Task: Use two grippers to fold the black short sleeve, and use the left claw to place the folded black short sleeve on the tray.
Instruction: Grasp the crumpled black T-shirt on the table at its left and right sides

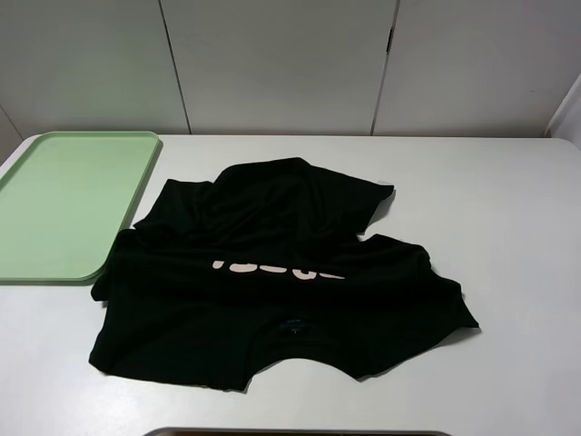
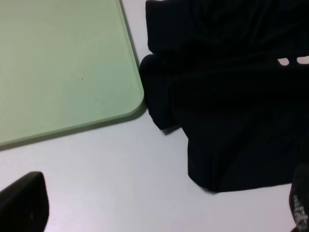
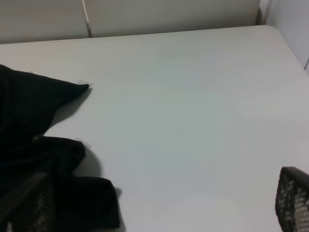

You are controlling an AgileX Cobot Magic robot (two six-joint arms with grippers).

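the black short sleeve (image 1: 281, 282) is lying rumpled on the white table (image 1: 508, 209), outside the tray (image 1: 64, 204). its upper part is lying doubled over the rest, and the fold is covering the top of the white lettering (image 1: 277, 270).

left gripper (image 2: 159, 212): the jaws are standing wide apart and gripping nothing. only the two fingers (image 2: 21, 203) are showing, at opposite edges of the wrist view, with bare table lying between them. the black short sleeve (image 2: 231, 96) is lying ahead of this gripper, toward one finger, whose tip is hanging near the cloth's lower edge; contact cannot be told. the tray (image 2: 58, 63) is lying ahead toward the other finger. its rounded corner is sitting just beside a bunched edge of the shirt; whether the two are touching cannot be told.

right gripper (image 3: 159, 205): the jaws are likewise standing wide apart and holding nothing. one finger (image 3: 293, 198) is hanging over bare table. the other is showing dimly in front of dark cloth, and contact there cannot be told. the black short sleeve (image 3: 29, 125) is lying on that second finger's side only, ahead of it, one pointed flap reaching out across the table. ahead of the gripper's middle and toward the first finger, plain white table is running to the far wall.
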